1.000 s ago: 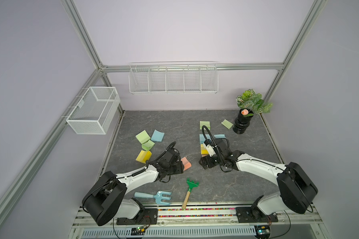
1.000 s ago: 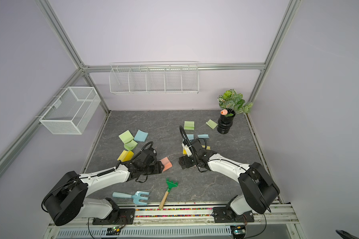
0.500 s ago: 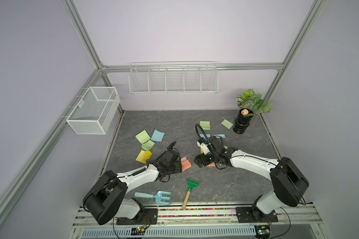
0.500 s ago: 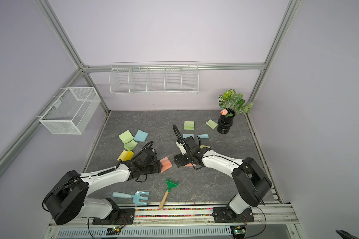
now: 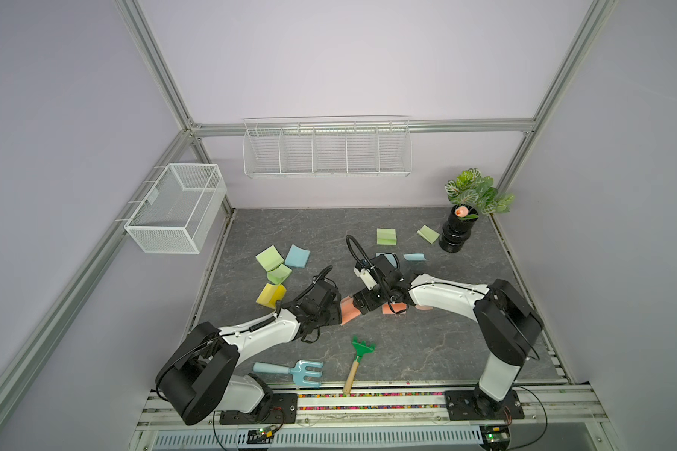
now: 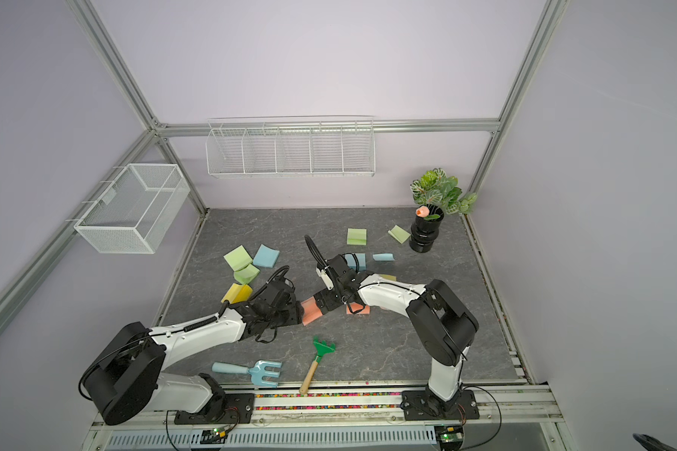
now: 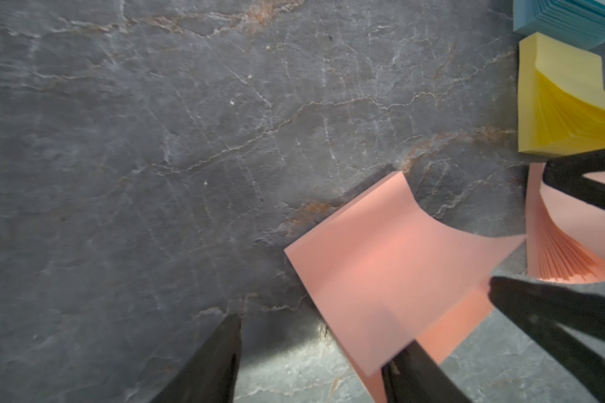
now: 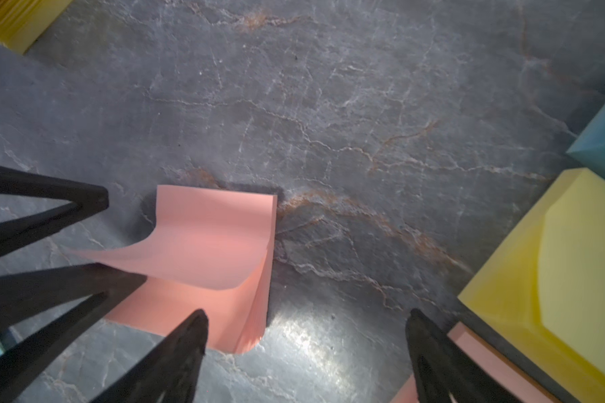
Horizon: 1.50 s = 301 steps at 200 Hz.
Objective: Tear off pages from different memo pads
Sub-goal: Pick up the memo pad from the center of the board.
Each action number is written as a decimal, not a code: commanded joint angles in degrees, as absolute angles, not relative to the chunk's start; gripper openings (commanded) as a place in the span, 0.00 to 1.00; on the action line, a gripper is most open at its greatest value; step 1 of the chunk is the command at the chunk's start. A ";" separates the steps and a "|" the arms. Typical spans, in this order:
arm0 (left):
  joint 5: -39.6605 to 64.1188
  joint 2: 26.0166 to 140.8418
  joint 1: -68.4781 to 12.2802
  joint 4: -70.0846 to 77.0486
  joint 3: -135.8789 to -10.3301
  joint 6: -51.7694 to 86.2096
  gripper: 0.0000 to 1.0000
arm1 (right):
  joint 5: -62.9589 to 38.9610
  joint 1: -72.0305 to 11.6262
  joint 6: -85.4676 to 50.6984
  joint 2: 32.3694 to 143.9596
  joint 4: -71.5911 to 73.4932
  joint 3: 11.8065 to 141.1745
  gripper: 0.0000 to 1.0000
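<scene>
Both sets of jaws open: left gripper [image 7: 320, 343] rests one finger [image 7: 420, 373] on salmon pad [image 8: 248, 314]; right gripper [image 8: 306, 315] empty. Pinch curled top page [image 8: 206, 237], peel slowly.

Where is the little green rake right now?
In both top views the green rake lies near the front edge of the grey table, just right of the blue garden fork.

Two robot arms, left arm [image 5: 258, 336] and right arm [image 5: 446, 293]: glossy white shells, bulky black joints, looping black cables [image 5: 354, 250], slim tapered black pincer fingers [image 7: 210, 363], black bases [image 5: 481, 404]
</scene>
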<state>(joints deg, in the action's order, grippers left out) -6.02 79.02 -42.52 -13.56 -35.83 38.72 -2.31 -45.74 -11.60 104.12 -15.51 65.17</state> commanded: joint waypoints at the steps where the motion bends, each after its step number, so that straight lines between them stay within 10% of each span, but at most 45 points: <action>1: -7.71 77.61 -42.88 -14.65 -37.62 38.51 0.64 | -1.14 -46.62 -8.30 106.17 -16.73 67.49 0.89; 76: -18.74 71.06 -42.67 -23.65 -36.41 40.41 0.66 | -4.15 -48.06 10.00 117.87 -31.68 83.56 1.00; 197: -26.98 49.76 -40.88 -28.12 -27.32 42.36 0.69 | 0.10 -52.63 27.79 128.48 -51.86 104.31 0.78; 232: -28.37 46.44 -40.78 -28.73 -26.39 42.99 0.69 | -1.63 -53.44 28.21 128.89 -53.57 106.04 0.60; 265: -28.35 45.61 -40.78 -28.49 -25.93 42.98 0.69 | -2.16 -53.44 28.23 129.88 -56.16 107.64 0.14; 301: -27.96 45.83 -40.78 -28.37 -25.88 43.00 0.69 | -5.60 -53.42 28.64 128.94 -55.51 107.59 0.07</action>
<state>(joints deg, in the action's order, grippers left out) -26.79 46.06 -41.08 -27.94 -26.72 41.93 -1.76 -53.39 27.51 128.49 -53.39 106.94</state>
